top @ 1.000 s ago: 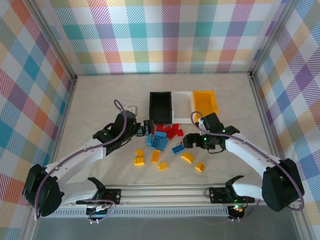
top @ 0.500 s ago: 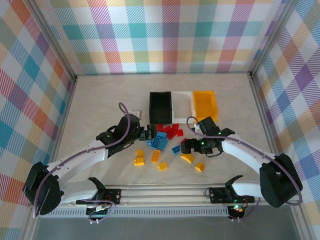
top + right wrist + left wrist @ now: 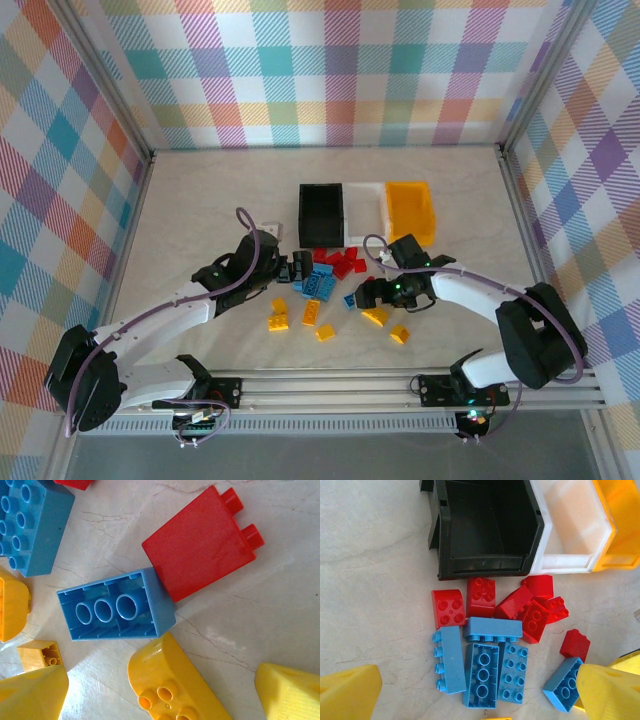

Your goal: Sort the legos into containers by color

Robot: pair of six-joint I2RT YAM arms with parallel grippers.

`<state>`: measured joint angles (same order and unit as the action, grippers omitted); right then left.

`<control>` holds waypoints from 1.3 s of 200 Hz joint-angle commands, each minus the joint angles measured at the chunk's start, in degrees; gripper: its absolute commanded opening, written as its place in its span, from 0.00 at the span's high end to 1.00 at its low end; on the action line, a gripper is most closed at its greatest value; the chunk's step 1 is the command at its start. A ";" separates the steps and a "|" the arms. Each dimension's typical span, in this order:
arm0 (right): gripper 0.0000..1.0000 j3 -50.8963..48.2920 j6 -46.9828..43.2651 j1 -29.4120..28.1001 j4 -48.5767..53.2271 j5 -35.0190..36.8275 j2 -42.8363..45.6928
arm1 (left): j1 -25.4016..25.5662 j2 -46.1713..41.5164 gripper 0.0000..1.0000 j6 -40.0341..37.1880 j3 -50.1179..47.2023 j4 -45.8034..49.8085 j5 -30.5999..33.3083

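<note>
Now | pale marbled tabletop (image 3: 200, 200) | plaid walls (image 3: 330, 70) | left fingers (image 3: 345, 692), right fingers (image 3: 290, 692) wide apart, empty

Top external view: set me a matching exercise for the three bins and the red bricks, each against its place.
Things
1. black open rectangular plastic bin
2. white open rectangular plastic bin
3. yellow-orange open rectangular plastic bin
4. red studded plastic bricks

Places
A. middle of the row
B. on the table, just in front of the bins
C. right end of the row
D. left end of the row

Pairs: 1-D, 2-A, 3-C, 4-B
</note>
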<state>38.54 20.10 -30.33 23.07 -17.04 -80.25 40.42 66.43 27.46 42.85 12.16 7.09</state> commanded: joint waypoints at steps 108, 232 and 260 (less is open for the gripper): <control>0.11 -1.39 2.79 -7.94 3.37 0.94 1.41 | 0.49 -0.79 0.00 0.81 -1.16 1.89 1.39; 0.33 4.72 8.11 -19.53 10.55 23.48 -4.45 | 0.46 -5.49 0.00 0.58 -2.76 5.15 3.11; 0.41 5.31 8.81 -20.03 10.55 25.57 -5.91 | 0.50 -5.97 0.00 0.53 -3.05 5.32 3.56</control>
<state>42.50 27.29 -49.91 31.66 4.16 -84.36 40.42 61.78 27.66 40.75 15.99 9.17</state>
